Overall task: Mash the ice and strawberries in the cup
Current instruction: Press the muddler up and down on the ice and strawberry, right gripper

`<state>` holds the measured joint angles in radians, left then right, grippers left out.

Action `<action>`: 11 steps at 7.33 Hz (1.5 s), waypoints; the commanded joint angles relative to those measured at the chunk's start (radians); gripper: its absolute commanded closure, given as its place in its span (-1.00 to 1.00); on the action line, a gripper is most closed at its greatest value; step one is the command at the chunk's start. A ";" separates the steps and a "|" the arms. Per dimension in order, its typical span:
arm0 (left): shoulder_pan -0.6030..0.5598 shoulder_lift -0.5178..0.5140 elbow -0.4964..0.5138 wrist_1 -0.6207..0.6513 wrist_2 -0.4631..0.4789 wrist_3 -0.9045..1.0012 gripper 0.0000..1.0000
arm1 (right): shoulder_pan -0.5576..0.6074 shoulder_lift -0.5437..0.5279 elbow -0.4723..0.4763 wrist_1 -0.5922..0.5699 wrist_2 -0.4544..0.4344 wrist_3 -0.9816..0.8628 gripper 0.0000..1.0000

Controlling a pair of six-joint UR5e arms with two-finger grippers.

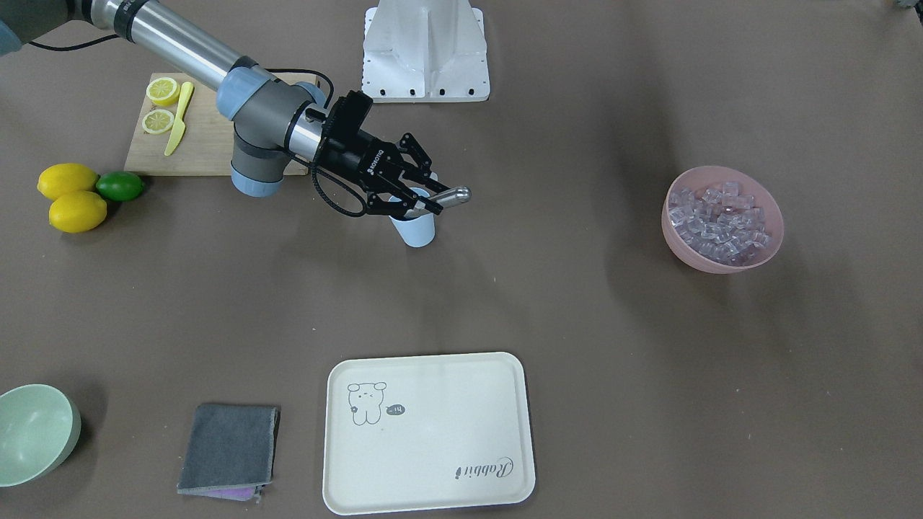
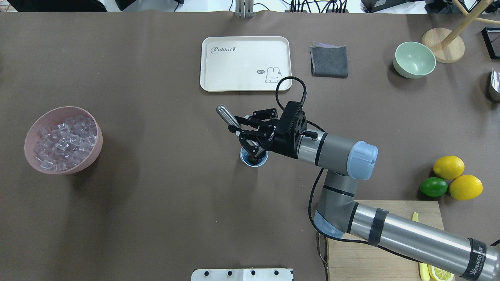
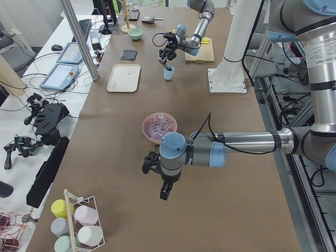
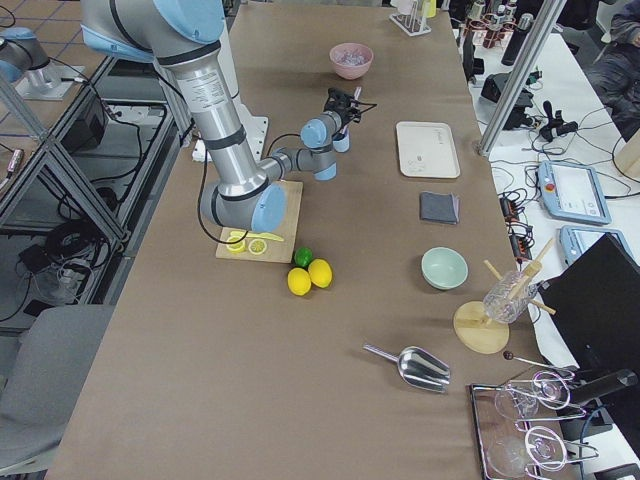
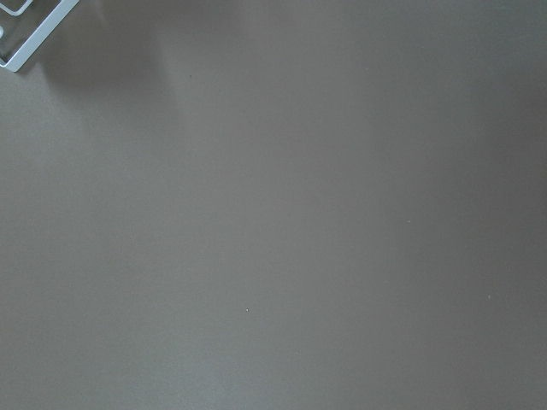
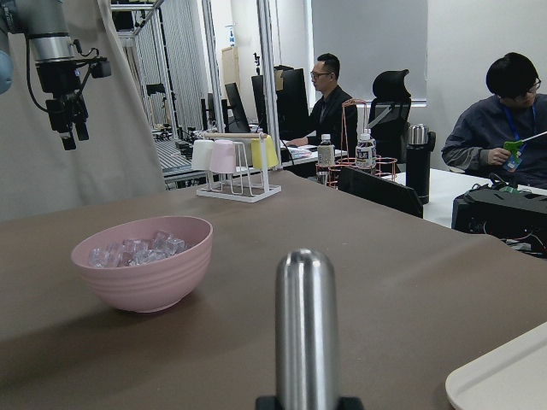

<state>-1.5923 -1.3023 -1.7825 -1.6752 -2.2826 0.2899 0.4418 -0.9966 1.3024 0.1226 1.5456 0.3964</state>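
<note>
While the right gripper [image 2: 243, 136] sits at mid-frame in the overhead view, its fingers are clamped on a steel rod [image 2: 224, 114]. Rod tilted: rounded top leans toward the upper left, lower end goes down into the cup [image 2: 254, 160]. Cup upright on the brown table [image 2: 156, 218], directly under the fingers. Its inside is hidden by them, so the strawberry cannot be made out.

Cream tray [image 2: 234, 74] lies above the cup, apart from it. Grey cloth [image 2: 329, 61] and pale green bowl [image 2: 414, 60] sit to the tray's right.

Ice [image 2: 64, 141] is heaped in the pink bowl [image 2: 97, 150] at far left, well apart from the cup.

Left gripper [image 3: 165, 193], in the left side view, hangs pointing down over bare table near the pink bowl. Clenched or released: released, wide open.
</note>
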 commanded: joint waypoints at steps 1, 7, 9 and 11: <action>0.000 0.000 -0.002 -0.001 0.000 0.000 -0.97 | 0.003 0.018 0.015 -0.009 -0.002 0.031 1.00; 0.002 -0.002 -0.003 -0.001 0.000 -0.002 -0.97 | 0.017 0.021 0.023 -0.016 -0.002 0.070 1.00; 0.002 -0.002 -0.005 -0.001 0.000 0.000 -0.97 | 0.012 0.035 -0.026 0.018 -0.012 0.070 1.00; 0.002 -0.003 -0.005 -0.001 0.000 -0.002 -0.97 | -0.011 0.050 -0.092 0.081 -0.050 0.065 1.00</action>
<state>-1.5908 -1.3043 -1.7868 -1.6767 -2.2826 0.2896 0.4420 -0.9584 1.2525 0.1669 1.5132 0.4647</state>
